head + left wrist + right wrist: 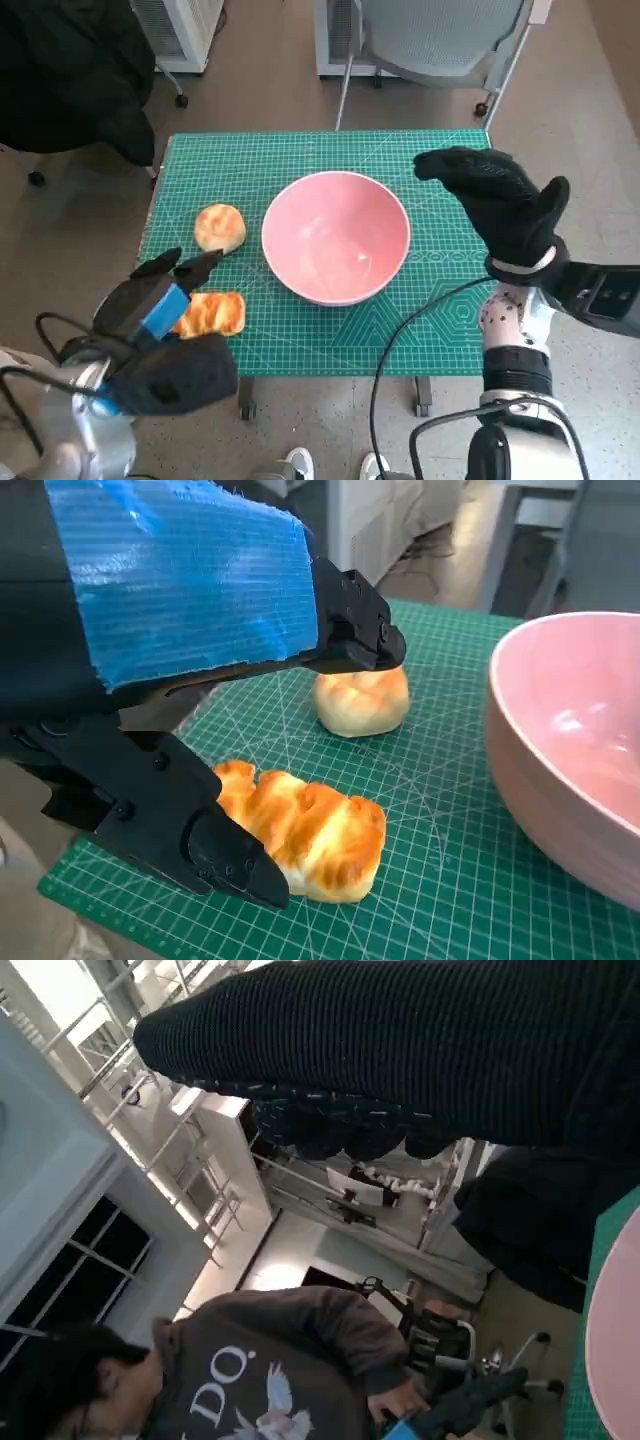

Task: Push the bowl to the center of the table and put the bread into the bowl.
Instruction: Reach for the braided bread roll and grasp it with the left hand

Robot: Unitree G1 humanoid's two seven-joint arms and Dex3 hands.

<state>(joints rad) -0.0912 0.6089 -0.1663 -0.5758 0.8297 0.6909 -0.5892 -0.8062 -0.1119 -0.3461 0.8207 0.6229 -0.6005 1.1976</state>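
Bowl point(336, 238) looks centered on the desk point(300, 345) already. Left hand point(160, 310) hangs empty, fingers spread, over the flat bread point(208, 313). Right hand point(497, 198) is empty too; a shallow pinch could squash or drop it.

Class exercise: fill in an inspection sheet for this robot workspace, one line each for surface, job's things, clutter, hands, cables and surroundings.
Surface: green cutting mat covering a small table.
Job's things: pink bowl, empty, near the middle of the mat; long bread and round bun lying on the mat beside it, neither in the bowl.
Clutter: nothing seen.
Hands: left hand just above the long bread, fingers apart, holding nothing; right hand raised beside the bowl, holding nothing.
Cables: black cable running across the mat's near edge toward the right arm.
Surroundings: grey chair beyond the table; a person in the right wrist view.
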